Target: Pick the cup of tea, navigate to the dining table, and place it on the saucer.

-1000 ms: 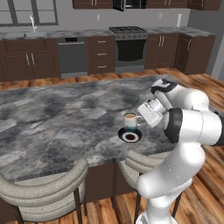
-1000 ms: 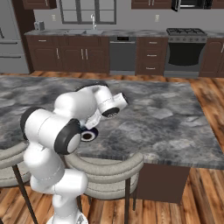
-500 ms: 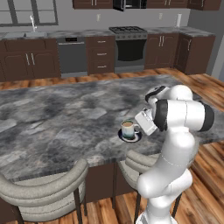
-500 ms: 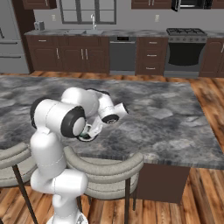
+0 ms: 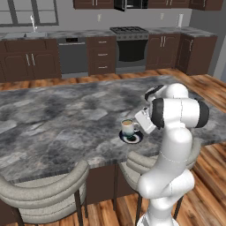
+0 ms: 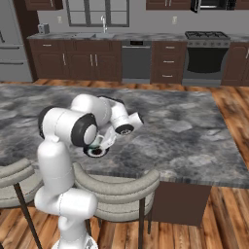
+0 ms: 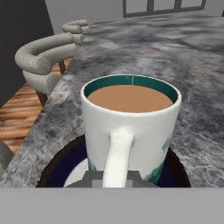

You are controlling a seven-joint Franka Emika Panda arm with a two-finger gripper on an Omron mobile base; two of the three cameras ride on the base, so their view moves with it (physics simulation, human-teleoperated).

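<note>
While the hand (image 7: pixel 116 175) pinches its handle, the cup of tea (image 5: pixel 128 127) is just above the saucer (image 5: pixel 131 137) near the dining table (image 5: pixel 53 119) edge

In the hand view the saucer (image 7: pixel 65 168) is cut off at the bottom edge — in the right base view the arm hides only part of it.

Two grey upholstered curved-back chairs stand at the near edge: one chair (image 5: pixel 42 194) to the left, a second chair (image 5: pixel 145 163) tucked under the edge just beside it. Wood plank floor (image 5: pixel 207 176) throughout. Along the far wall, dark brown cabinets (image 5: pixel 24 66) under a grey counter, a dishwasher (image 5: pixel 73 59), a drawer stack (image 5: pixel 102 55), and a black oven range (image 5: pixel 131 49). Sink faucet (image 6: pixel 103 23) below a window (image 6: pixel 97 10). Grey refrigerator (image 6: pixel 12 44) at far left of the right base view.
</note>
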